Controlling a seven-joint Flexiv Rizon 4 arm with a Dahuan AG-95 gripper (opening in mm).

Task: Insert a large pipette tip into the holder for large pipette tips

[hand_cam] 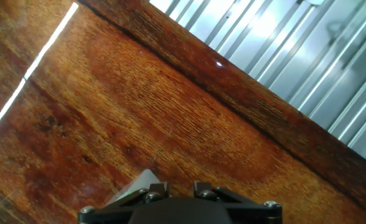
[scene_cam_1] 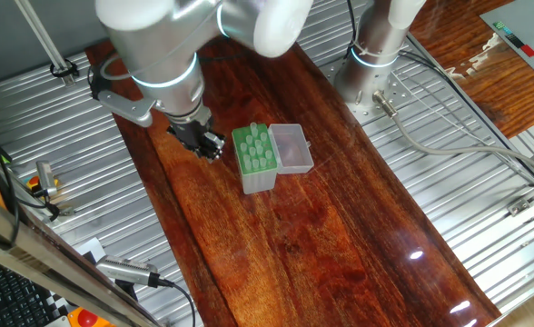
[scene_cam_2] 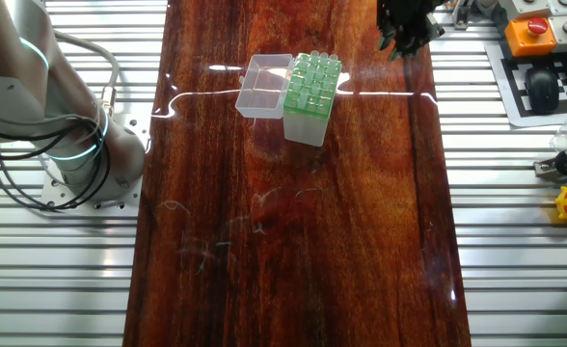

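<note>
The holder for large pipette tips [scene_cam_1: 254, 156] is a small box with a green perforated top, standing mid-table with its clear lid [scene_cam_1: 291, 148] open to one side. It also shows in the other fixed view [scene_cam_2: 310, 89]. My gripper [scene_cam_1: 211, 148] hangs well above the wood just beside the holder, on the side away from the lid, and is apart from it. In the other fixed view the gripper [scene_cam_2: 397, 40] is near the table's edge. In the hand view the jaws stand close together, and a pale grey tapered piece sticks out beside one finger [hand_cam: 156, 187].
The dark wooden tabletop [scene_cam_1: 321, 236] is flanked by ribbed metal surfaces [scene_cam_1: 449, 182]. The arm's base [scene_cam_1: 371, 68] stands at the back. A keyboard, an emergency stop button [scene_cam_2: 536, 31] and small tools lie off the table's side.
</note>
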